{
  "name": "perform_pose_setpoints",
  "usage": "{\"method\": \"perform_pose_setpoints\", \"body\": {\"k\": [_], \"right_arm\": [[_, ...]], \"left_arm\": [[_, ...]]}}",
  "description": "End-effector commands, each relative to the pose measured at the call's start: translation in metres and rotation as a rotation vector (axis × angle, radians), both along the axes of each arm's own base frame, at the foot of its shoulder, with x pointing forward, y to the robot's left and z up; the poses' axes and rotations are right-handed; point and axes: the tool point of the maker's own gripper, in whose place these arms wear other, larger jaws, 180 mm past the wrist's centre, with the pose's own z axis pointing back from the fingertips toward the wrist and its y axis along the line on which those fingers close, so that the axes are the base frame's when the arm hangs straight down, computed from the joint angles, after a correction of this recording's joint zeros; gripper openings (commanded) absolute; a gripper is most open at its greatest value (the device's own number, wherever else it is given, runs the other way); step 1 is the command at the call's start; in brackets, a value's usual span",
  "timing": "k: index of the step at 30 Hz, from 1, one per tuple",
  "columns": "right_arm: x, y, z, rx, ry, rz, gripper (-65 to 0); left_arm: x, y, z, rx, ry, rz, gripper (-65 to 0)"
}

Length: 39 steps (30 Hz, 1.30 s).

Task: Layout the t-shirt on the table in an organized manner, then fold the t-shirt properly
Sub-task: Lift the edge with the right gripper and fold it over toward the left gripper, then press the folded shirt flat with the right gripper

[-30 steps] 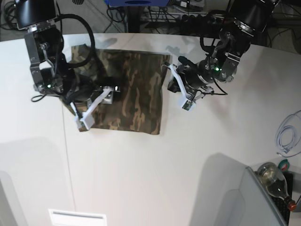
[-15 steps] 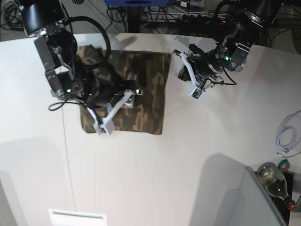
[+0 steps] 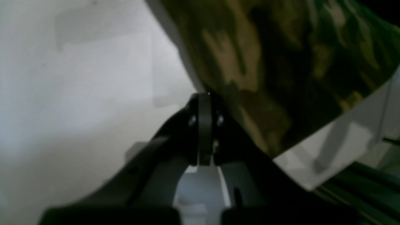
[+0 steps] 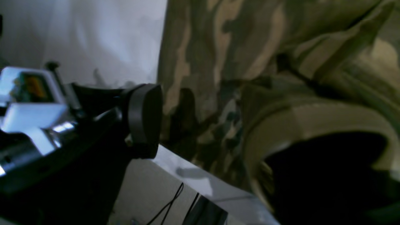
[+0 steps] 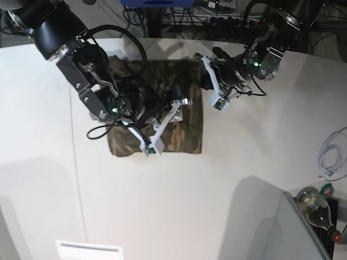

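- On the left of the overhead view we see the right arm reaching across the t-shirt (image 5: 162, 103), its claw (image 5: 162, 127) hanging over the middle of the cloth.
- The two black fingers (image 5: 145, 145) of that claw are partly open. We cannot tell whether either touches the cloth, and we see no cloth held between them.
- The t-shirt, in camouflage print, lies on the far half of the white table (image 5: 173, 206) as a roughly rectangular folded shape, its far left corner hidden under the arm.
- In the right wrist view we see the shirt's tan-lined neck (image 4: 312, 115) bunched up close to the camera.
- To the right, the left arm's claw (image 5: 209, 81) sits at the shirt's right edge. Its fingers are pressed together, and in the left wrist view the tips (image 3: 204, 103) meet right at the cloth's edge; whether cloth is pinched between them we cannot tell.
- At the far right edge of the table lies a coil of white cable (image 5: 332, 157).
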Motion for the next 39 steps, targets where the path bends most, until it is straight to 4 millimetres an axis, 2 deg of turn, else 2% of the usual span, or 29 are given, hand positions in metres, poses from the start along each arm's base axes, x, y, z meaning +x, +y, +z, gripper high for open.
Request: {"method": "perform_pose_setpoints", "body": {"k": [1, 3, 8, 10, 15, 19, 24, 27, 30, 32, 34, 35, 39], "right_arm": [[0.012, 0.007, 0.015, 0.029, -0.048, 0.001, -26.9], [0.010, 0.012, 0.017, 0.030, -0.053, 0.022, -26.9], [0.010, 0.027, 0.025, 0.058, -0.066, 0.041, -26.9], [0.010, 0.031, 0.031, 0.072, -0.078, 0.046, -26.9], [-0.005, 0.051, 0.043, 0.099, -0.099, 0.118, -27.0], [-0.005, 0.053, 0.044, 0.107, -0.098, 0.117, -27.0], [-0.009, 0.067, 0.067, 0.174, -0.152, 0.171, -27.0], [-0.016, 0.077, 0.083, 0.220, -0.182, 0.202, -27.2], [-0.020, 0.075, 0.112, 0.261, -0.254, 0.205, -27.3], [-0.010, 0.052, 0.124, 0.252, -0.284, 0.127, -27.3], [0.000, 0.022, 0.124, 0.224, -0.273, 0.010, -29.1], [0.004, 0.006, 0.119, 0.202, -0.264, -0.046, -32.7], [0.019, -0.041, 0.093, 0.133, -0.210, -0.201, -58.2]], "left_arm": [[0.007, -0.008, 0.008, -0.020, -0.026, -0.017, -65.0], [0.002, -0.023, 0.008, -0.036, -0.020, -0.051, -65.0], [-0.001, -0.039, 0.008, -0.061, -0.015, -0.068, -65.0], [-0.001, -0.039, 0.008, -0.062, -0.016, -0.067, -65.0], [-0.001, -0.034, 0.008, -0.051, -0.016, -0.067, -65.0], [0.000, -0.024, 0.012, -0.033, -0.031, -0.078, -65.0], [0.008, 0.015, 0.027, 0.009, -0.076, -0.022, -65.0], [0.017, 0.053, 0.040, 0.033, -0.115, 0.088, -65.0], [0.018, 0.106, 0.048, 0.098, -0.136, 0.197, -65.0], [0.015, 0.135, 0.053, 0.132, -0.144, 0.261, -65.0], [0.009, 0.166, 0.058, 0.173, -0.150, 0.327, -65.0], [0.004, 0.180, 0.060, 0.190, -0.150, 0.356, -65.0], [-0.009, 0.214, 0.073, 0.197, -0.164, 0.419, -65.0]]}}
